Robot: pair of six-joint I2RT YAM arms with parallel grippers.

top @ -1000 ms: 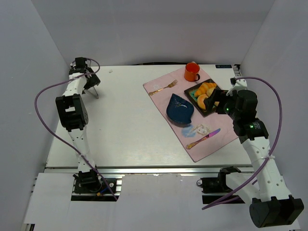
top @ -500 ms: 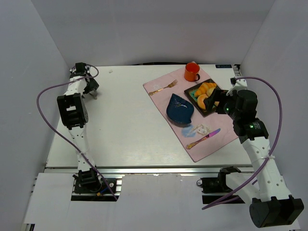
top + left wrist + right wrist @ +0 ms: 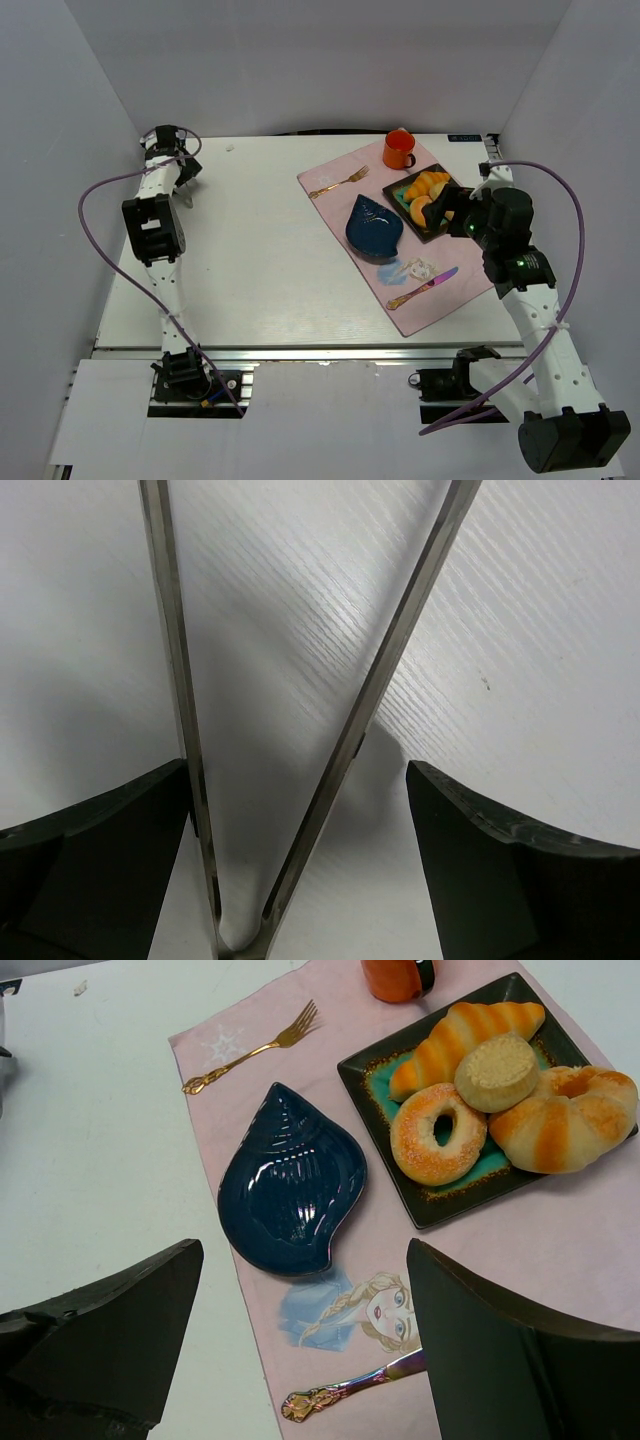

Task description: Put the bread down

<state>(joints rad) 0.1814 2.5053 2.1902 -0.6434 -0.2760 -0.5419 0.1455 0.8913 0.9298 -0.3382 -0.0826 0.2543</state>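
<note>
Change: since a second ago my left arm has swung back toward the far left corner of the table [image 3: 250,250]; my right arm has not moved.
Left gripper [image 3: 300,770]: fingers spread wide, with a pair of metal tongs [image 3: 390,650] lying in the gap. One tong arm runs beside the left finger, and the tongs are not clamped.
Right gripper [image 3: 305,1260]: spread wide, holding nothing.
Count: one bread [image 3: 497,1070], one bagel [image 3: 415,1150], two croissants [image 3: 565,1120], one square plate [image 3: 470,1198], one blue shell dish [image 3: 290,1195], one fork [image 3: 255,1048], one knife [image 3: 350,1390], one orange mug [image 3: 398,975], one pink placemat [image 3: 520,1250].
Bread: on the plate, resting on top among the bagel and both croissants. In my right wrist view it sits ahead and to the right of the finger gap, well apart from both fingers.
</note>
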